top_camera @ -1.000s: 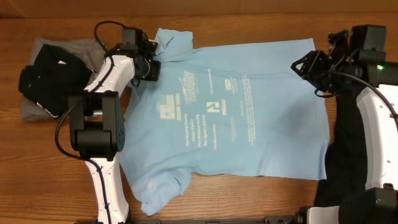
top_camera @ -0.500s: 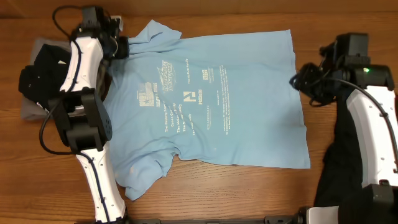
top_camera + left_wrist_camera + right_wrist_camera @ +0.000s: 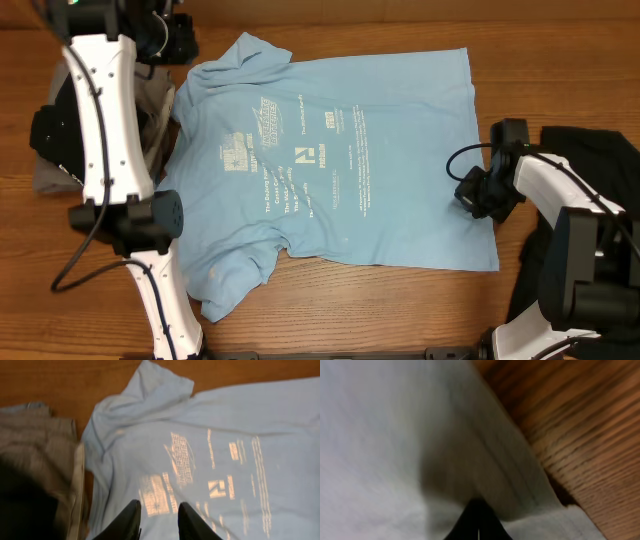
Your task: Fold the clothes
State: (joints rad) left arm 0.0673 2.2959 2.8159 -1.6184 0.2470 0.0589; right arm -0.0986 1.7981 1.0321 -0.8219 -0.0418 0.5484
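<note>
The sky-blue T-shirt (image 3: 330,170) lies spread flat on the wooden table, print side up, its neck end to the left. High over its upper left corner hangs my left gripper (image 3: 178,38). In the left wrist view that gripper (image 3: 159,510) is open with nothing between its fingers, and the shirt's white print (image 3: 182,457) lies below. My right gripper (image 3: 474,192) rests low on the shirt's right hem. In the right wrist view it (image 3: 479,527) is shut, with the hem cloth (image 3: 520,480) puckered around its tips.
A black garment (image 3: 62,125) lies on a grey one (image 3: 48,178) at the left edge, under the left arm. Another black garment (image 3: 592,165) is piled at the right beside the right arm. Bare wood (image 3: 400,310) shows along the front.
The shirt was dragged left, then the left gripper opened, let go of its upper left corner and rose away. The right gripper came down onto the right hem and shut.
</note>
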